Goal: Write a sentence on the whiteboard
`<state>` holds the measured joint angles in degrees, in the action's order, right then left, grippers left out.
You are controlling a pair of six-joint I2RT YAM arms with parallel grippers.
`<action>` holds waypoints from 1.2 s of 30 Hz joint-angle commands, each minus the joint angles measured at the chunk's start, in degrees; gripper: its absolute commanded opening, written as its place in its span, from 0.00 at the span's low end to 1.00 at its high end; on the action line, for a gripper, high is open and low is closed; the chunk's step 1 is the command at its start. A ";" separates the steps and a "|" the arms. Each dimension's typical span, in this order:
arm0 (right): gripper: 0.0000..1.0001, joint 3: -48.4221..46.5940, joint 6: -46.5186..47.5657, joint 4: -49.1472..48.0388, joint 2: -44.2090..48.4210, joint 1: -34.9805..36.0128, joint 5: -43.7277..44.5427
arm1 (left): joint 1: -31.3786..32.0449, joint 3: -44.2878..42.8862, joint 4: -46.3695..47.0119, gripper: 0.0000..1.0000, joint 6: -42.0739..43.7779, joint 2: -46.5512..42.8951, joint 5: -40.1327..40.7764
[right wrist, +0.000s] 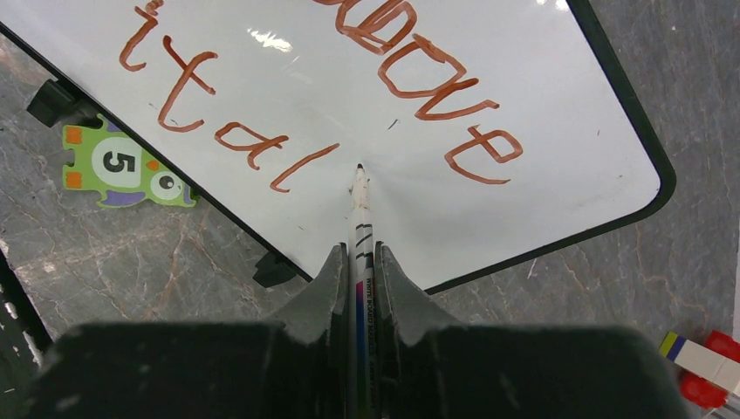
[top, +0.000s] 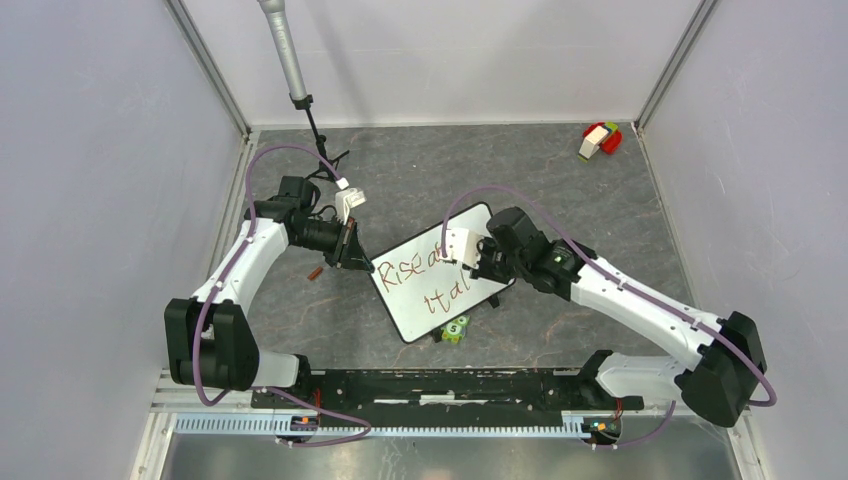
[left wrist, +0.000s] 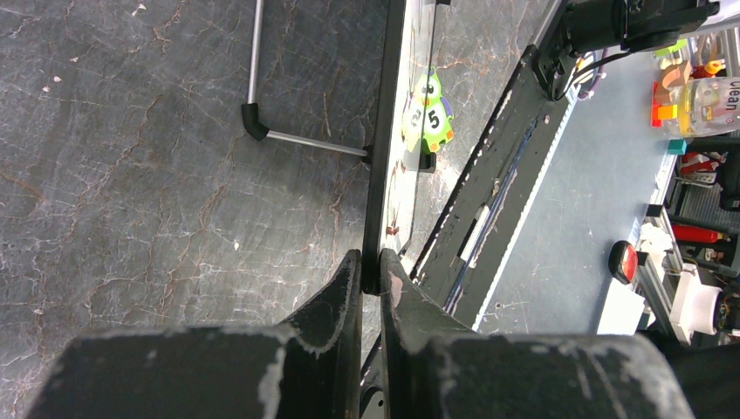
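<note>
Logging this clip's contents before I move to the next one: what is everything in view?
whiteboard: one, white with black rim, mid-table
sentence: two lines, reddish-brown, on the whiteboard, so far "Rise above it al"
marker pen: one, white barrel, tip at the board just past the last letter
puzzle piece: one, green, marked 5, by the board's near edge
toy blocks: one cluster, red, white and green, far right corner
small brown piece: one, beside the left arm
pole: one, grey, far left
table: one, dark grey marbled
left hand: one, black, shut on the whiteboard's rim
right hand: one, black, shut on the marker pen
</note>
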<state>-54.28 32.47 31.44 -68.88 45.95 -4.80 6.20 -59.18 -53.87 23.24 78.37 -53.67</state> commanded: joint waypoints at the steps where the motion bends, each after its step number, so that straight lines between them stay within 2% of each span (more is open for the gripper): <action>1: 0.00 -0.06 0.79 -2.55 -0.42 -0.27 1.63 | 0.56 -0.24 0.25 0.02 0.71 -0.06 1.02; 17: 0.00 8.00 0.05 -2.14 1.87 -0.24 -0.28 | 0.65 -0.41 0.20 0.02 0.83 0.21 1.11; 26: 0.00 4.63 0.94 0.25 2.87 -0.25 2.28 | 0.62 -0.50 0.25 0.03 0.83 0.16 1.07; 31: 0.00 0.98 0.67 2.71 3.14 -0.24 0.07 | 0.66 -0.69 0.24 0.03 0.79 -0.05 1.12; 36: 0.00 1.75 0.46 3.54 3.66 -0.25 0.11 | 0.66 -0.42 0.23 0.02 0.99 -0.28 1.04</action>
<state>-51.13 32.86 33.95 -66.83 45.95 -4.40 6.20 -59.18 -53.87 23.24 78.37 -53.67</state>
